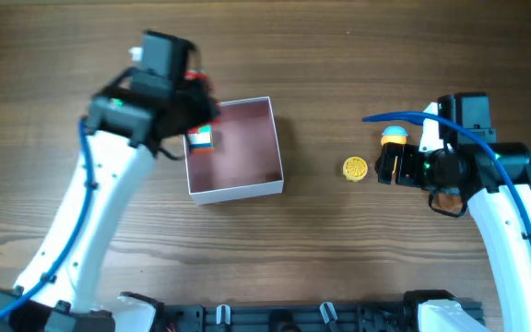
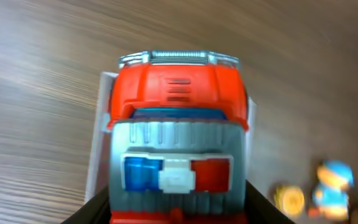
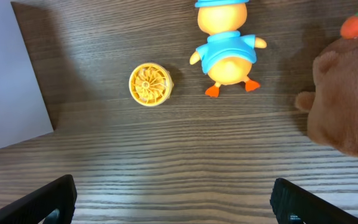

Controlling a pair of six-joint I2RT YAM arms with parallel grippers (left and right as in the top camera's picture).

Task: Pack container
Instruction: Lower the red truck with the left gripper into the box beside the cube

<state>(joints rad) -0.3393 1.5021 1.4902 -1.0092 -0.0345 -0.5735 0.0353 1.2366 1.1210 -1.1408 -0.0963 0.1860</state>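
Pink-lined container (image 1: 247, 148) sits left of centre on the wooden table (image 1: 321, 249), with a toy truck (image 2: 176, 143) held above its left wall.
The left gripper (image 1: 196, 124) pinches the red-and-grey truck; the truck is clear of the container floor. Well to the right lie 1 yellow ribbed disc (image 3: 150, 84), 1 duck figure in blue (image 3: 229, 50) and 1 brown plush toy (image 3: 347, 106). The right gripper (image 3: 176, 208) hovers near them, its 2 fingers (image 3: 48, 202) spread wide and holding nothing.
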